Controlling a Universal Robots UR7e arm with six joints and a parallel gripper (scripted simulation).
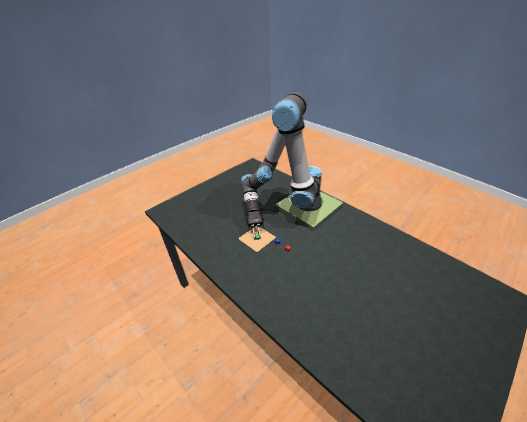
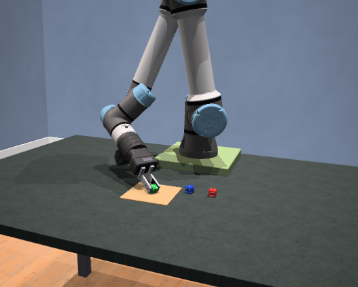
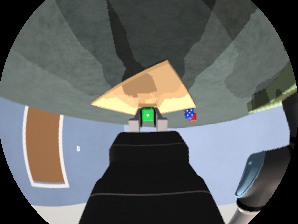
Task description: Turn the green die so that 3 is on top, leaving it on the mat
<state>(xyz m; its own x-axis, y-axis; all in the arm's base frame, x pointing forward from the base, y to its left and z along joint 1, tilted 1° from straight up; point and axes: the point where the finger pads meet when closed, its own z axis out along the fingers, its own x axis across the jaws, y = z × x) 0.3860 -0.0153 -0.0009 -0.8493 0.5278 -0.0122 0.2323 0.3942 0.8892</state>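
On the tan mat [image 2: 141, 197], near its middle, the green die [image 2: 154, 188] is pinched between the two fingers of the gripper [image 2: 151, 188]. The fingers are pressed onto the die's sides, and the gripper is tilted down toward the mat from the back left. Whether the die is touching the mat or is just above it cannot be told. Its top number cannot be read.

Just off the mat's right edge, a blue die [image 2: 189, 190] is seen on the dark table [image 2: 259, 221]. A red die [image 2: 212, 192] is found a bit further right of the mat, close to the blue one but apart from it. Behind the mat, the arm's foot is set on a light green base plate [image 2: 233, 160].

In the wrist view, the green die [image 3: 148, 116] is seen between the fingers, with the mat [image 3: 120, 99] past it and the blue die [image 3: 190, 115] to the mat's right.
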